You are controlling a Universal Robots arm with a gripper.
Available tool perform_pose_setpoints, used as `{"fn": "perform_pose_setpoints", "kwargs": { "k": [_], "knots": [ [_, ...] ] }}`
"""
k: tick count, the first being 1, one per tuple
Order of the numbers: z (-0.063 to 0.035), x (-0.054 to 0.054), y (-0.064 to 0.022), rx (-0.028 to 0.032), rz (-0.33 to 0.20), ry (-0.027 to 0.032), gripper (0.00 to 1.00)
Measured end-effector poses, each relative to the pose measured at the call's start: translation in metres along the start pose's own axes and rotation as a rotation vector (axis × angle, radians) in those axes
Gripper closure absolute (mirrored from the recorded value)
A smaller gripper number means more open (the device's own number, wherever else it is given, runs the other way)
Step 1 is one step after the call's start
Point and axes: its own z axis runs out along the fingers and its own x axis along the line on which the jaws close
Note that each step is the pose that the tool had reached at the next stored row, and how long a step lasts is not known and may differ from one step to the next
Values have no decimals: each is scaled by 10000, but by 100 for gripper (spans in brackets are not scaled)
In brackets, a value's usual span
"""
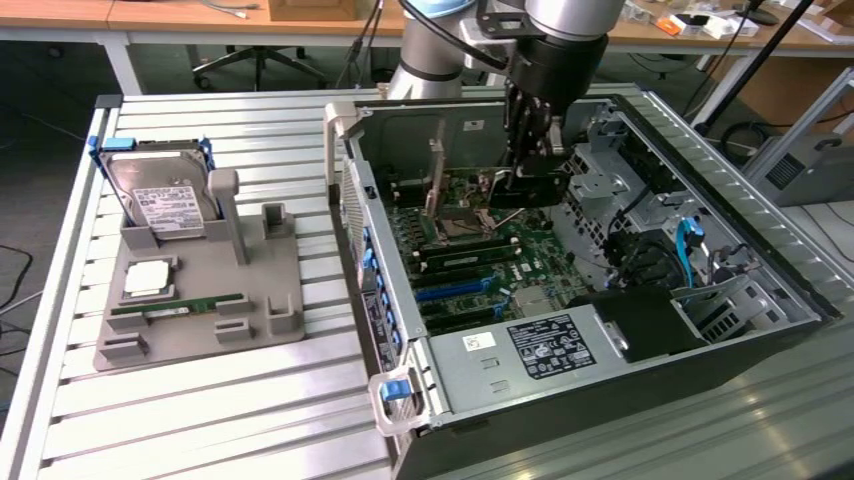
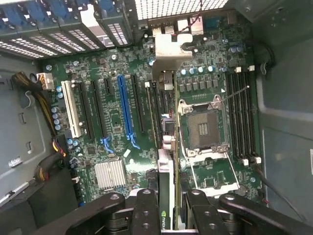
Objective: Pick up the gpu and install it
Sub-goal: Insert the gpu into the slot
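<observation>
1. The gripper [image 1: 531, 165] reached down into the open computer case [image 1: 400, 250], which lay on its side on the slatted metal counter [image 1: 200, 400], toward the counter's edge at the exterior view's right.
2. The gripper [image 2: 170, 197] was clamped on the gpu [image 2: 165, 166], one finger on each flat face of the card.
3. The gpu [image 1: 523, 188] was held on edge over the motherboard [image 1: 534, 270], inside the case and off the counter.
4. In the wrist view the card ran lengthwise beside the CPU socket [image 2: 203, 127], between that socket and the black expansion slots. Its silvery end bracket [image 2: 168, 54] pointed toward the case's rear wall.
5. The long blue slot [image 2: 124, 105] lay apart from the card, on the side away from the socket.
6. Whether the card's lower edge touched a slot could not be told.
7. A gray holder tray [image 1: 200, 340] sat near the counter's edge at the exterior view's left, well apart from the case.
8. In the tray, a hard drive [image 1: 160, 195] with a white label leaned upright at the far end, and a slim green memory stick [image 1: 174, 308] lay flat nearer the front.
</observation>
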Motion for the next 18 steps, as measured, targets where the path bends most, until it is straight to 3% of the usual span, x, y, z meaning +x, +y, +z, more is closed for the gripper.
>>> {"fn": "perform_pose_setpoints", "kwargs": {
  "k": [3,14,18],
  "knots": [
    [0,0,0,-2,-221,4,73],
    [4,0,0,9,-1016,131,73],
    [4,0,0,11,-1150,141,73]
  ]
}}
